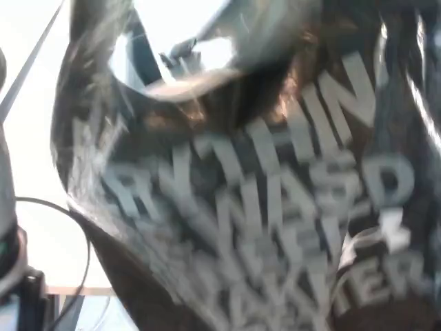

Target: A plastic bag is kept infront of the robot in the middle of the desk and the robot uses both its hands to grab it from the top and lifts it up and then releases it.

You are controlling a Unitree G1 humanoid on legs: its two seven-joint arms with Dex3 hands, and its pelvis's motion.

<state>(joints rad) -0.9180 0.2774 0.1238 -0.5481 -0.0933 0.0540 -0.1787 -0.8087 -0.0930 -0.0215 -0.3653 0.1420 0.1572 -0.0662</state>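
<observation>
Filling view: blurred plastic bag (275,200), hands hidden.

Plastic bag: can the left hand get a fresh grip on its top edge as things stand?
Can't confirm, leaning no. The plastic bag is raised close to the head camera and fills nearly the whole view, blurred. Neither hand shows; only a silver bit of the left arm and a thin cable show at the left edge.

One black plastic bag (275,207) with pale lettering, one thin black cable (81,227), one desk (34,172)
</observation>
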